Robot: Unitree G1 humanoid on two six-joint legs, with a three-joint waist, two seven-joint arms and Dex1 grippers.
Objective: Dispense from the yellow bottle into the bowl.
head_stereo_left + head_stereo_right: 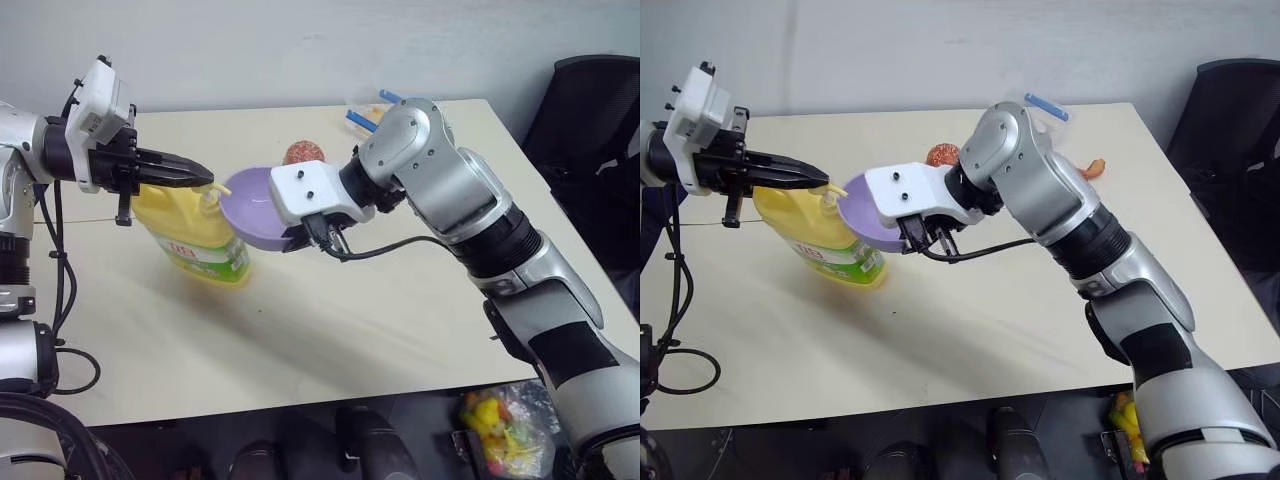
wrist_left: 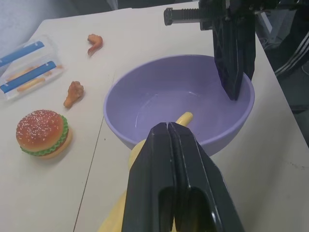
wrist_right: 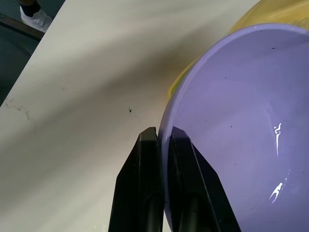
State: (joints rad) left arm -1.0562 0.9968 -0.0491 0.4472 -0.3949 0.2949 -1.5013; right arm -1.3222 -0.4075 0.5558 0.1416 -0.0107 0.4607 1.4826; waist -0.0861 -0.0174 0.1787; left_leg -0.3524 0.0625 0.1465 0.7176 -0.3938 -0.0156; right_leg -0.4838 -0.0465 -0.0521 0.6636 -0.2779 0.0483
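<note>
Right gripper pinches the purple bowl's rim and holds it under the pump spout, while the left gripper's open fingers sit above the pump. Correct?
Not quite: the left gripper is shut, as the left wrist view shows. The right gripper does pinch the bowl at its rim.

This looks like a plain test room in a lab or office. A bare cream bench (image 1: 330, 330) stands by a blank white wall (image 1: 300, 40). A black office chair (image 1: 590, 120) sits at the side. Toy food lies on the bench: a pretend burger (image 2: 42, 133) and chicken bits (image 2: 73, 93).
</note>
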